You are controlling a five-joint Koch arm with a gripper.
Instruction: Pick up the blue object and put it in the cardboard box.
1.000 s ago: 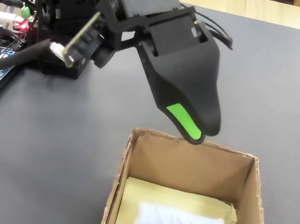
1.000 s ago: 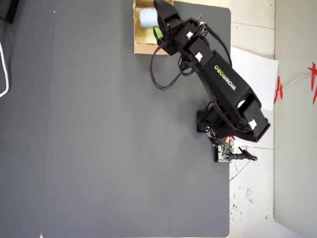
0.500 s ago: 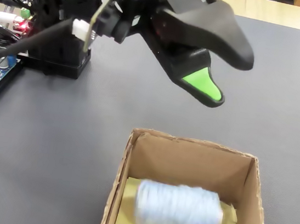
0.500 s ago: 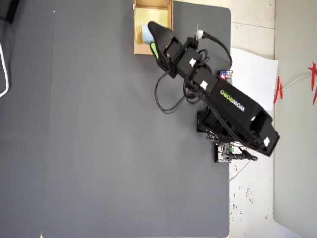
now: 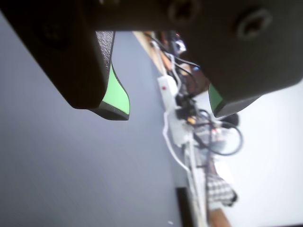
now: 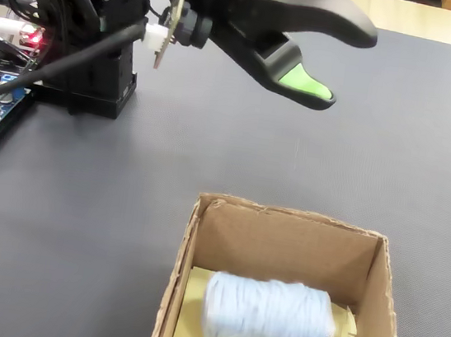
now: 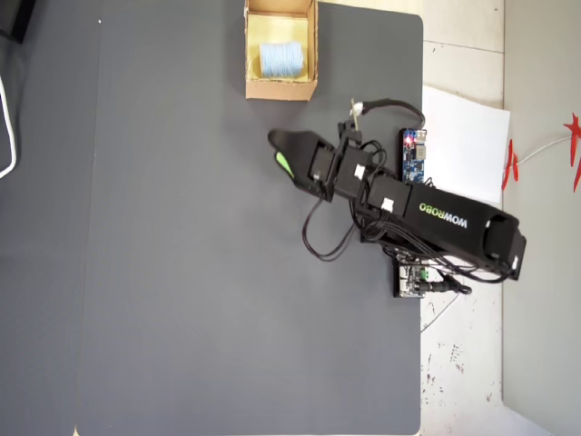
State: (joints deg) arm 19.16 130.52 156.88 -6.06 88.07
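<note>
Dark grey matting [image 7: 182,272] covers the table, and the pincer [image 6: 339,63] hangs above it, its two jaws spread with nothing between them; green pads [image 5: 116,94] line the insides of its fingers in the wrist view. Well apart from the pincer, off to the side of its jaws in the overhead view, the cardboard box [image 7: 281,89] sits at the mat's edge. Inside it the blue object [image 6: 268,317] lies on its side on the box's pale yellowish bottom, its long side across the box. Behind the pincer, at the arm's base, sits a blue circuit board [image 7: 414,156] with a red light.
</note>
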